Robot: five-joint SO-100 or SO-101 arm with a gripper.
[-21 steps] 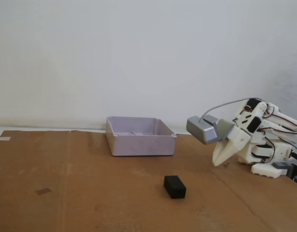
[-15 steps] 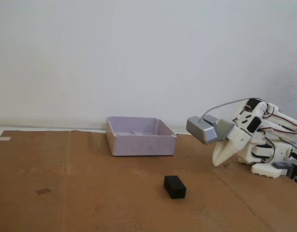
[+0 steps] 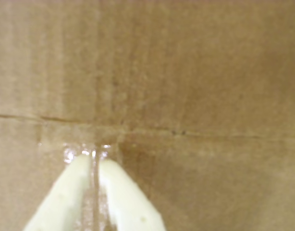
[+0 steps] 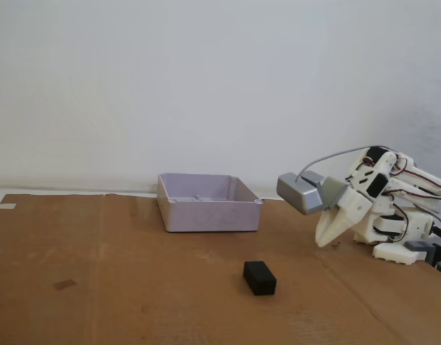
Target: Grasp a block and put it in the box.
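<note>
One small matte black block (image 4: 260, 278) on cardboard, pale lilac box (image 4: 209, 203) behind, pincer (image 3: 93, 156) closed, empty.

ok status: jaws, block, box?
Gripper shut, empty, tips down by the cardboard, near the arm base. Block on the cardboard, untouched, apart from the gripper. Box empty behind it. Nothing between gripper and block.

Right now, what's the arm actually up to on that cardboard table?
Nothing is held yet. The white two-finger gripper sits folded low at the right of the fixed view, fingers together, tips near the brown cardboard. The small matte black block lies untouched left of it. The shallow lilac-grey plastic tray stands behind, apparently empty.
</note>
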